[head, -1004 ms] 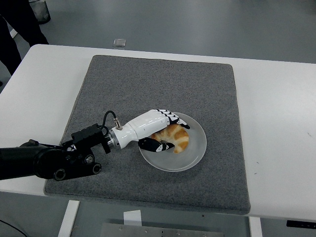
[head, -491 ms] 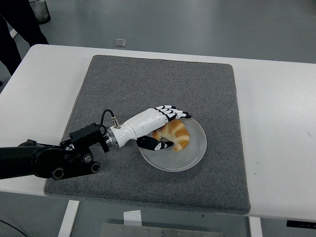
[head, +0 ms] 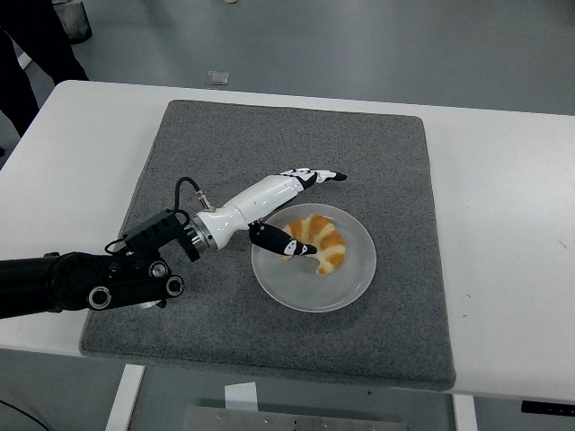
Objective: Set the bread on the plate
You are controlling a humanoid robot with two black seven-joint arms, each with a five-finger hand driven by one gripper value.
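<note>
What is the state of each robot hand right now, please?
Left robot hand: open, fingers spread, holding nothing; the bread lies on the plate.
Right robot hand: not in view.

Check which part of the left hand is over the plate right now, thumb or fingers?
The thumb. It reaches over the plate's left rim next to the croissant, while the four fingers stretch out above the grey mat, beyond the plate's far edge.

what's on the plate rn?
A croissant-shaped bread lies on the plate, toward its upper half. The left hand is open; its thumb overlaps the bread's left end, hiding that tip. Under the plate is a grey mat.
</note>
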